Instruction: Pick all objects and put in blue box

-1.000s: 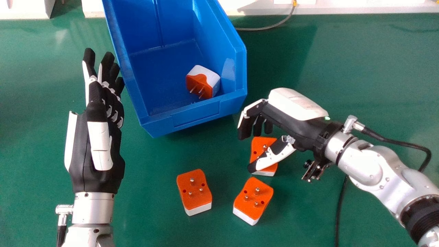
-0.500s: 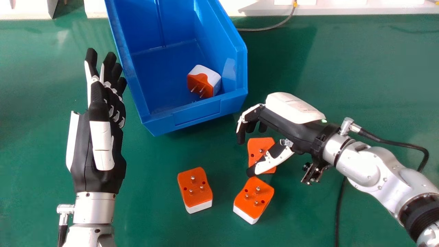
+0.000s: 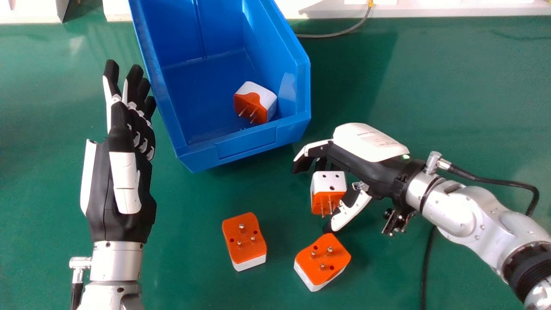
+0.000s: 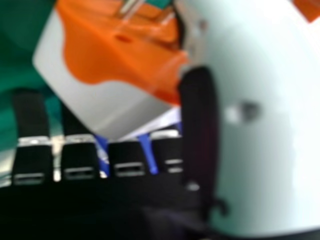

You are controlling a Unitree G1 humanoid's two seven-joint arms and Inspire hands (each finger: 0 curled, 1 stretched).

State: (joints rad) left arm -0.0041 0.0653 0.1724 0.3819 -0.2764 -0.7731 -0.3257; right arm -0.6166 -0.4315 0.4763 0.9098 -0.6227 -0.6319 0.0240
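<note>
- The orange-and-white tipped plug adapter (image 3: 328,183) is now lying on its side, its pins no longer pointing up but facing six o'clock, while the nearest plug adapter (image 3: 323,260) is sitting turned and slightly closer to the robot; neither is counting as boxed yet.
- The right hand (image 3: 366,142) is standing wide, fingers loosely bent and thumb (image 3: 349,213) well apart, bracketing the tipped adapter without visibly clamping it (whether the thumb is touching it, the views are leaving unclear).
- From that adapter, the blue box (image 3: 245,148) is waiting toward eleven o'clock, already holding the boxed plug adapter (image 3: 254,103); the leftmost plug adapter (image 3: 244,239) is resting toward eight.
- The left hand (image 3: 125,189) is hovering straight-fingered beside the box.
- Three adapters are apparently awaiting pickup, and the sideways one is probably needing a firmer, squarer pinch.
</note>
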